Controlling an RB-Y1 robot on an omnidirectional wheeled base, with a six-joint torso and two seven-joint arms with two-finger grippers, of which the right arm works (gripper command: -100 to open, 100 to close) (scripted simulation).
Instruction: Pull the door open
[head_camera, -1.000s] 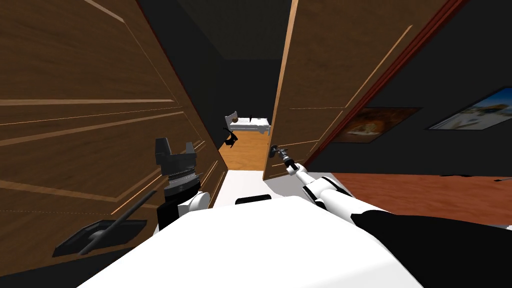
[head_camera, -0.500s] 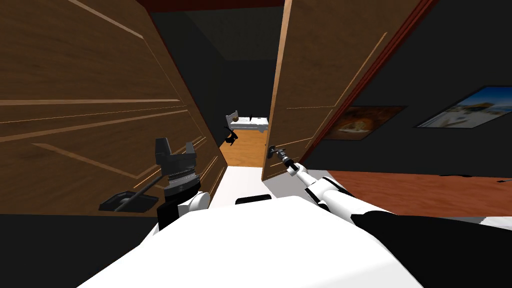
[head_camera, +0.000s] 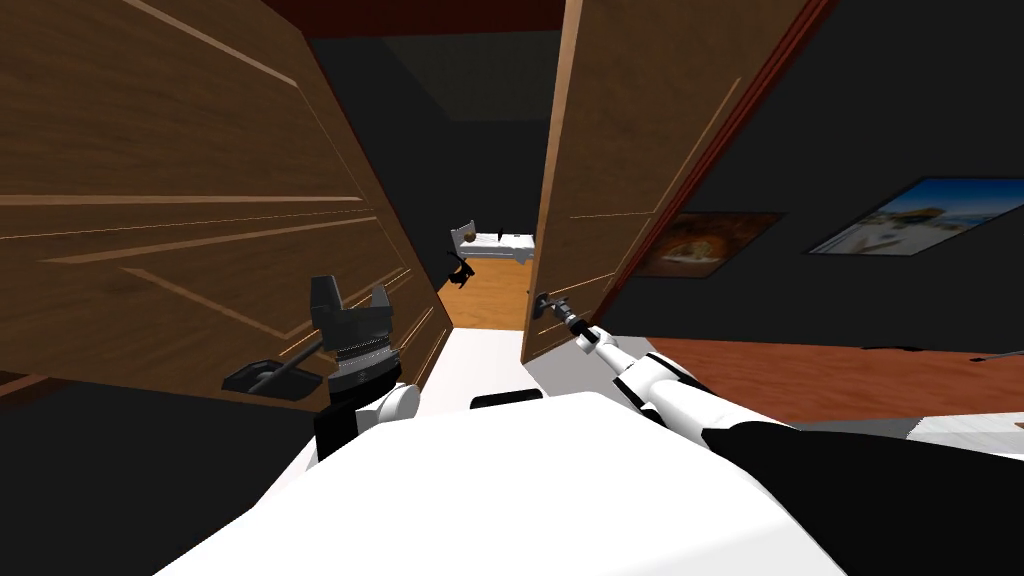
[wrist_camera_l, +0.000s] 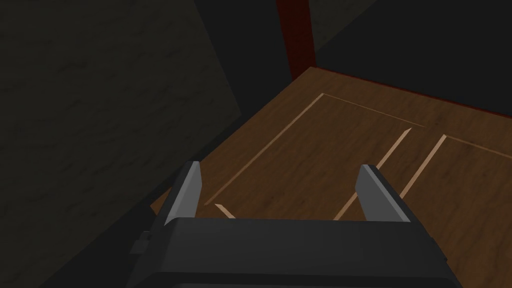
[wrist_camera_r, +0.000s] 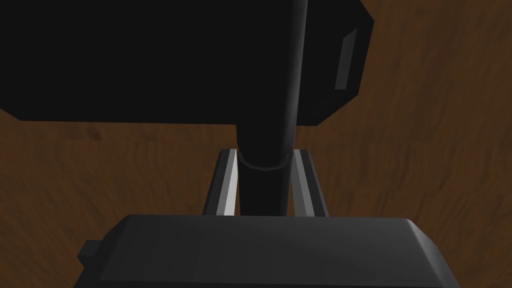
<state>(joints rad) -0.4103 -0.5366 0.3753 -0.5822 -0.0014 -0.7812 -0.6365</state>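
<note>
A brown wooden door (head_camera: 620, 150) stands ajar to the right of a narrow gap. Its dark lever handle (head_camera: 541, 301) sits low near the door's free edge. My right gripper (head_camera: 549, 304) is stretched out to it. In the right wrist view the right gripper (wrist_camera_r: 264, 165) is shut on the black lever (wrist_camera_r: 267, 100), one finger pressing each side, with the handle's dark plate (wrist_camera_r: 150, 60) against brown wood behind. My left gripper (head_camera: 350, 297) is held up near a second brown door (head_camera: 180, 220). Seen from its wrist, the left gripper (wrist_camera_l: 282, 172) is open and holds nothing.
The left-hand door carries its own dark lever handle (head_camera: 268, 374) close to my left arm. Through the gap lie an orange floor (head_camera: 490, 300) and a white bed (head_camera: 495, 245). A red door frame (head_camera: 700, 170) and two pictures (head_camera: 700, 245) on a dark wall stand right.
My view has shifted: the wall pictures slid left and the left door's handle rose toward my left arm. The held door's edge and handle drifted slightly left; the right gripper stayed shut on the lever.
</note>
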